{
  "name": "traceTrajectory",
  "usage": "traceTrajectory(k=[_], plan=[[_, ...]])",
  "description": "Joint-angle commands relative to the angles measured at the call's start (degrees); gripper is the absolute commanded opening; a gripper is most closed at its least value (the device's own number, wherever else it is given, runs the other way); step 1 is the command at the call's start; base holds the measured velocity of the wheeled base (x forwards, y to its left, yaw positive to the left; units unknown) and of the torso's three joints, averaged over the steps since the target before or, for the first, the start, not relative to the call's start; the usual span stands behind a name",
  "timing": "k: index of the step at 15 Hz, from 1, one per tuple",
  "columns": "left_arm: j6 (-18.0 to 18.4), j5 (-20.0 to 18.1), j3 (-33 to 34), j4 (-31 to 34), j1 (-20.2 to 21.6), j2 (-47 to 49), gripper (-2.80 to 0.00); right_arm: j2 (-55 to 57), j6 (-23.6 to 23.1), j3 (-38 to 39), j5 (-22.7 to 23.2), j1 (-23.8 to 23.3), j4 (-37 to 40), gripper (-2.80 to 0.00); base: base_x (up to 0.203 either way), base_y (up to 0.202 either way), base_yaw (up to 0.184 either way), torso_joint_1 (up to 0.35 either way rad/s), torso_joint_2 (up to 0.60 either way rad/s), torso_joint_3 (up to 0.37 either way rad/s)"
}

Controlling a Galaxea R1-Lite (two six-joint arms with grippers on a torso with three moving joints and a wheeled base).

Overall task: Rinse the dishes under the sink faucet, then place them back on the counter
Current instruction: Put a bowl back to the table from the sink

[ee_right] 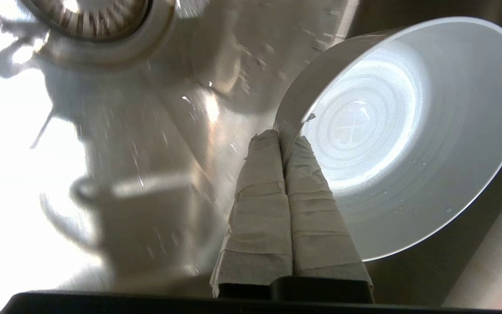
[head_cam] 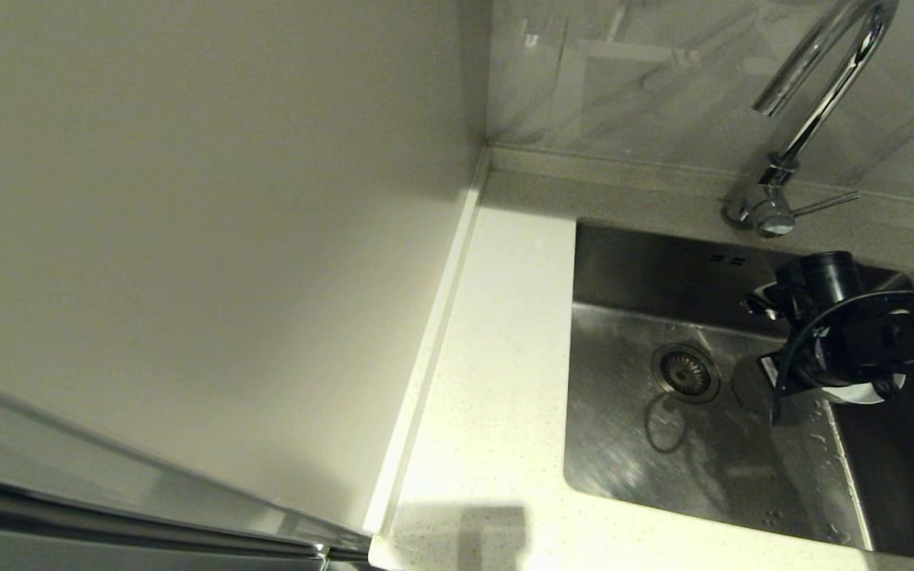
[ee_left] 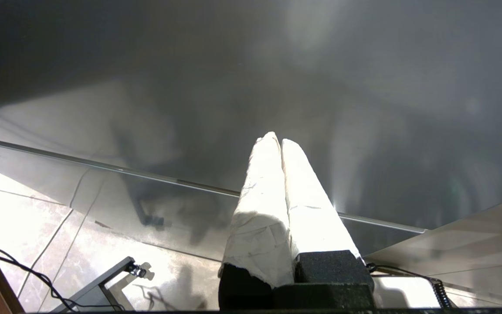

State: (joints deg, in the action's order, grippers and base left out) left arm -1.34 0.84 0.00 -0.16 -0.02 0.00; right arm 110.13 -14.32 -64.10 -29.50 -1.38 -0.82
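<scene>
My right gripper is shut on the rim of a whitish bowl, one finger inside and one outside. The bowl hangs tilted above the wet steel sink, to the right of the round drain strainer. In the head view my black right arm covers most of the bowl; only a pale sliver shows. The chrome gooseneck faucet rises behind the sink, its spout high above the basin, and no water stream shows. The left gripper is shut on nothing, away from the sink. Other bowls are out of view.
The speckled off-white counter runs along the sink's left side and front edge. A plain cream wall panel stands to its left. The faucet's thin lever sticks out to the right. In the left wrist view a tiled floor and a grey cabinet face show.
</scene>
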Motion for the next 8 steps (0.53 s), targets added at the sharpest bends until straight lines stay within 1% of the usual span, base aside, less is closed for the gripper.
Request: traceTrajectory(k=[1, 3, 4, 6, 8], plan=[[-0.07, 0.04, 0.0, -0.02, 0.02, -0.26, -2.8, -10.48, -1.78, 4.36, -1.3, 0.68, -0.07, -2.8, 0.0, 0.0, 0.0, 0.0, 0.0, 0.0], [-0.06, 0.04, 0.0, -0.02, -0.06, -0.18, -2.8, -17.72, -5.08, 5.99, -4.59, -0.02, 0.09, -2.8, 0.0, 0.0, 0.0, 0.0, 0.0, 0.0], [-0.07, 0.04, 0.0, -0.02, 0.02, -0.22, -2.8, -20.88, -6.6, 6.3, -5.98, -1.46, 0.76, -2.8, 0.0, 0.0, 0.0, 0.0, 0.0, 0.0], [-0.07, 0.04, 0.0, -0.02, 0.01, -0.18, -2.8, -25.57, -8.46, 6.61, -7.66, -8.23, 5.35, -2.8, 0.0, 0.0, 0.0, 0.0, 0.0, 0.0], [0.01, 0.04, 0.0, -0.02, 0.02, -0.18, -2.8, -28.03, -9.42, 6.19, -7.91, -16.04, 10.31, -2.8, 0.0, 0.0, 0.0, 0.0, 0.0, 0.0]])
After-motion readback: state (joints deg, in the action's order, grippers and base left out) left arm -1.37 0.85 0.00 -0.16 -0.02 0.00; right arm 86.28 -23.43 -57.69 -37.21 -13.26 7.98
